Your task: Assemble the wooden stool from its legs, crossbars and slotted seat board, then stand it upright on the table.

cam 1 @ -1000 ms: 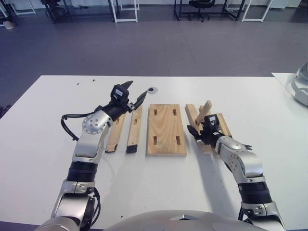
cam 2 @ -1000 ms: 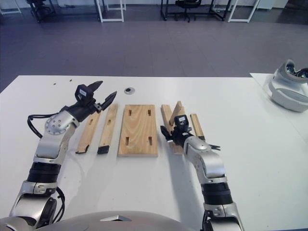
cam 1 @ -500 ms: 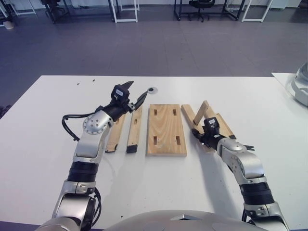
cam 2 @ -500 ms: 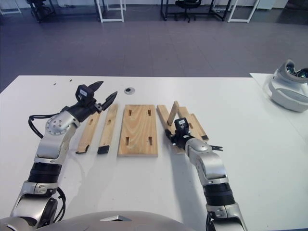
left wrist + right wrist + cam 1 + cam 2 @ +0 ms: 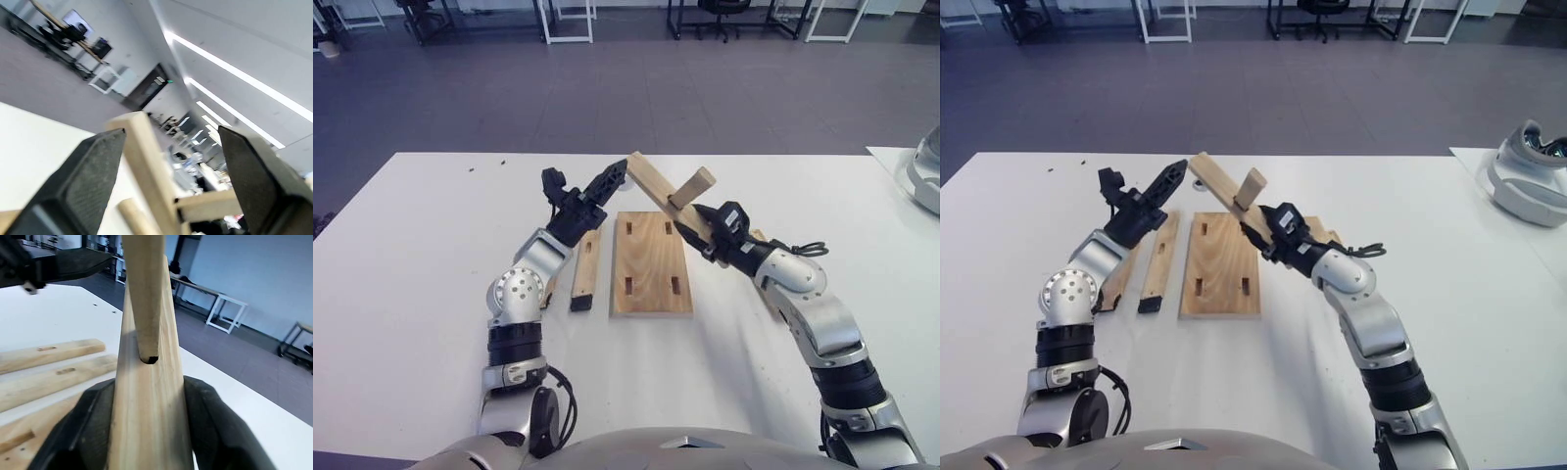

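Leg-and-crossbar piece (image 5: 656, 186): one second ago I had it low on the tabletop (image 5: 411, 294), just right of the seat board (image 5: 651, 262). It is now raised and tilted above the board's far end, with its free end pointing toward the tabletop's far-left corner. The short crossbar (image 5: 693, 184) juts upward from the middle of the leg.

Right tool (image 5: 697, 233): closed on the lower end of that leg. The right wrist view shows both pads pressed against its sides.

Left tool (image 5: 168, 137): partly open. It has swung off the two flat legs (image 5: 589, 257) and toward the raised free end, which sits in line between its fingers in the left wrist view. I cannot tell whether it is touching.

My reading is that this is a handover or a two-handed hold. The piece is off the surface and ready to be turned toward a slot in the board. No slot is filled yet, so assembly has hardly begun.

Surface: white tabletop, with the seat board flat at centre and the two legs lying parallel just left of it. More wood is partly hidden behind the right arm.

Room: a headset (image 5: 1528, 181) rests on a neighbouring white surface to the right. Beyond the far edge are grey floor, white-framed tables and office chairs.
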### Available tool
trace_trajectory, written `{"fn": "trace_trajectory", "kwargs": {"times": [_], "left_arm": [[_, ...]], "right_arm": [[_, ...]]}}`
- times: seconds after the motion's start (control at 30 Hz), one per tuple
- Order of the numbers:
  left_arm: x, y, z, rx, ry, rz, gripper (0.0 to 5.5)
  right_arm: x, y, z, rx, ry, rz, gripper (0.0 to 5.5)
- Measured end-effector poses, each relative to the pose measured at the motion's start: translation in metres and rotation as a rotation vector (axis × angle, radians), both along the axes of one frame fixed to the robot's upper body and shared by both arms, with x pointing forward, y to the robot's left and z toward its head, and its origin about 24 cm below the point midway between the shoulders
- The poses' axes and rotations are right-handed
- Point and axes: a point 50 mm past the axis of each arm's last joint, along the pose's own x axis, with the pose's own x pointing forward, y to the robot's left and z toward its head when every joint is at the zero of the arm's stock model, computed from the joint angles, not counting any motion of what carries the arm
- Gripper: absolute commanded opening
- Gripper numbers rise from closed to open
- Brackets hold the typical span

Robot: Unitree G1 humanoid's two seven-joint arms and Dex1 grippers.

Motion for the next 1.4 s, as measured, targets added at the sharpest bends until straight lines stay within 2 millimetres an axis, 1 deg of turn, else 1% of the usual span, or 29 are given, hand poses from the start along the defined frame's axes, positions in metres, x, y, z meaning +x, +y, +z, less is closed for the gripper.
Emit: {"fn": "trace_trajectory", "kwargs": {"times": [0.03,0.13,0.33,0.43,0.5,0.63,0.77,0.83,0.93,0.97,1.17,1.27,1.3,1.33,1.37,1.4], "left_arm": [[-0.002,-0.001,0.004,-0.017,-0.012,-0.023,3.46],[-0.004,-0.003,0.008,-0.024,-0.019,-0.039,3.46],[-0.005,0.002,0.009,0.006,-0.009,-0.014,3.46],[-0.008,0.01,0.003,0.021,0.023,0.026,3.46],[-0.008,0.012,0.002,0.027,0.025,0.033,3.46],[-0.008,0.012,0.002,0.028,0.03,0.034,3.46],[-0.009,0.007,0.003,-0.001,0.03,0.012,3.46],[-0.009,0.005,0.003,-0.009,0.031,0.002,3.21],[-0.01,0.003,0.005,-0.016,0.029,-0.011,2.49],[-0.01,0.002,0.005,-0.021,0.028,-0.018,2.39],[-0.011,-0.008,0.002,0.006,0.054,-0.052,1.12],[-0.011,-0.008,0.002,0.008,0.059,-0.047,1.08],[-0.012,-0.008,0.003,0.006,0.061,-0.041,1.08],[-0.013,-0.007,0.004,0.007,0.063,-0.03,1.01],[-0.016,-0.002,0.005,0.002,0.065,-0.001,1.01],[-0.021,0.002,0.004,0.006,0.076,0.034,1.01]], "right_arm": [[-0.002,0.004,0.001,0.004,-0.009,0.03,2.07],[-0.004,0.007,0.002,0.022,-0.013,0.054,2.07],[-0.002,0.004,0.003,0.052,-0.017,0.01,2.07],[-0.001,0.004,0.005,0.064,-0.032,-0.001,2.07],[-0.001,0.005,0.007,0.071,-0.045,0.004,2.07],[-0.005,0.01,0.015,0.097,-0.093,0.047,2.07],[-0.009,0.015,0.015,0.106,-0.086,0.103,2.07],[-0.01,0.017,0.014,0.104,-0.079,0.121,2.07],[-0.01,0.017,0.014,0.103,-0.079,0.122,2.07],[-0.01,0.017,0.014,0.103,-0.08,0.123,2.07],[-0.012,0.019,0.016,0.1,-0.103,0.143,2.07],[-0.012,0.019,0.015,0.092,-0.106,0.143,2.07],[-0.012,0.019,0.016,0.094,-0.109,0.144,2.44],[-0.012,0.019,0.016,0.096,-0.113,0.145,2.67],[-0.012,0.02,0.016,0.098,-0.113,0.149,2.8],[-0.013,0.021,0.015,0.099,-0.109,0.153,3.05]]}}
